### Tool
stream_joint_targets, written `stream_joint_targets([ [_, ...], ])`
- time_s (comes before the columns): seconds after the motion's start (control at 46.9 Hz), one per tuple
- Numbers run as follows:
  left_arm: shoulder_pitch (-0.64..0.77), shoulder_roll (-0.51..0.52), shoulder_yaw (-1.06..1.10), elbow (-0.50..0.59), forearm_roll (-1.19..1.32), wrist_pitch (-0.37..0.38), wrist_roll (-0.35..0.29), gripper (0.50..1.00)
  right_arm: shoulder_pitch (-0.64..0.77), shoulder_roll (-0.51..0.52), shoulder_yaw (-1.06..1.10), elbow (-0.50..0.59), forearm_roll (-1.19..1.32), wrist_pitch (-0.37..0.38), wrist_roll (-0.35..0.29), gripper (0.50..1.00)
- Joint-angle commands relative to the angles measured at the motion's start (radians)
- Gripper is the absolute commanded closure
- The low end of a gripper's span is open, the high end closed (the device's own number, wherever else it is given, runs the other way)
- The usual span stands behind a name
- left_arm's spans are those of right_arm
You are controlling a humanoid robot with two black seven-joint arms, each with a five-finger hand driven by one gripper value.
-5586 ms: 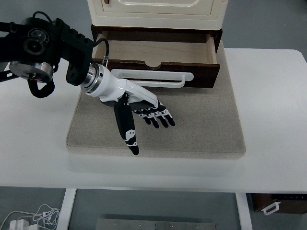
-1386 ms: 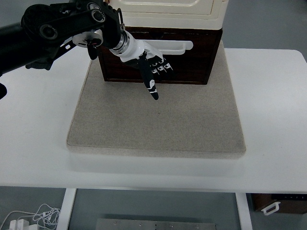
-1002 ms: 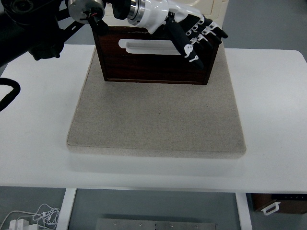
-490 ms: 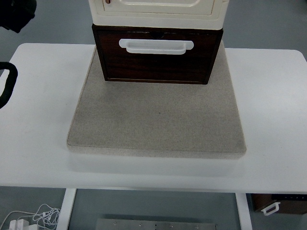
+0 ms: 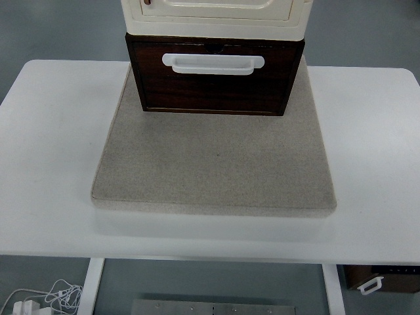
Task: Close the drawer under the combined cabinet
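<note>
1. Against the frame from 5.6 s ago, I see the drawer now pushed flush into the dark wooden base, where before it stood pulled out with its bare interior showing.
2. The left arm that lay over the mat then, and reached across the drawer front a second ago, is gone from my view; even the dark bit at the 9 o'clock edge half a second back has cleared out.
3. Neither hand shows, so I cannot tell how their fingers stand.
4. The drawer sits at 12 o'clock under the cream cabinet, its white handle across the upper front.
5. The grey mat lies unmoved on the white table.
6. The cabinet is cut off by the top edge; only its lowest part shows.
</note>
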Motion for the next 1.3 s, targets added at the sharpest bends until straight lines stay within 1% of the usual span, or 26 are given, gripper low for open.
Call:
stream_joint_targets([
  [0.0, -0.003, 0.001, 0.000, 0.055, -0.039, 0.079, -0.006, 0.500, 0.000, 0.000, 0.000, 0.000, 0.000, 0.000, 0.000, 0.548],
  [0.128, 0.000, 0.003, 0.017, 0.101, -0.104, 0.168, -0.006, 0.500, 0.000, 0.000, 0.000, 0.000, 0.000, 0.000, 0.000, 0.548],
  [0.299, 0.024, 0.004, 0.022, 0.148, -0.111, 0.269, 0.003, 0.500, 0.000, 0.000, 0.000, 0.000, 0.000, 0.000, 0.000, 0.548],
  [0.405, 0.052, 0.004, 0.022, 0.182, -0.111, 0.307, 0.002, 0.500, 0.000, 0.000, 0.000, 0.000, 0.000, 0.000, 0.000, 0.548],
  [0.49, 0.076, 0.004, 0.011, 0.214, -0.125, 0.309, 0.003, 0.500, 0.000, 0.000, 0.000, 0.000, 0.000, 0.000, 0.000, 0.548],
  [0.618, 0.133, 0.003, 0.023, 0.243, -0.231, 0.309, 0.008, 0.500, 0.000, 0.000, 0.000, 0.000, 0.000, 0.000, 0.000, 0.548],
  [0.853, 0.274, -0.013, 0.023, 0.246, -0.256, 0.303, 0.008, 0.500, 0.000, 0.000, 0.008, 0.000, 0.000, 0.005, 0.000, 0.548],
  [1.023, 0.349, -0.046, 0.023, 0.246, -0.309, 0.287, 0.005, 0.500, 0.000, 0.000, 0.002, 0.000, 0.000, 0.006, 0.000, 0.548],
  [1.151, 0.388, -0.089, 0.025, 0.248, -0.335, 0.220, 0.005, 0.500, 0.000, 0.000, 0.002, 0.000, 0.000, 0.006, 0.000, 0.548],
  [1.279, 0.400, -0.143, 0.026, 0.277, -0.335, 0.189, 0.005, 0.500, 0.000, 0.000, 0.002, 0.000, 0.000, 0.006, 0.000, 0.548],
])
